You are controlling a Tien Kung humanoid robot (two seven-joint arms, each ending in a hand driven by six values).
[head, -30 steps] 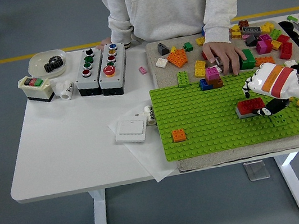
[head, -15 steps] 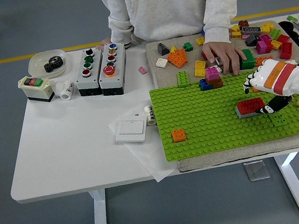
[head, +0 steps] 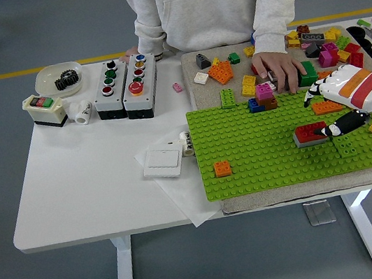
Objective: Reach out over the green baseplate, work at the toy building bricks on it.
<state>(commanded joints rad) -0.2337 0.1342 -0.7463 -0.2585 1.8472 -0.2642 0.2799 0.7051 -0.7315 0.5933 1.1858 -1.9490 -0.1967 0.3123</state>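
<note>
The green baseplate lies at the table's right. On it a red brick sits on a grey brick near the right side. My right hand, white with orange and red stripes, comes in from the right edge just above and right of that brick. Its fingers are spread and hold nothing; the black thumb tip hovers above the red brick's right end. An orange brick sits at the plate's front left, a green brick in front of my hand, and a flat orange brick under my fingers.
A person stands at the far side; one hand rests on loose bricks on the beige mat behind the plate. Several more bricks lie at the back right. Button boxes, a white switch and a bowl with a gear are at the left.
My right hand has drawn back to the right and up, away from the red brick, uncovering the flat orange brick. The red brick stays in place. The person's hand has not moved.
</note>
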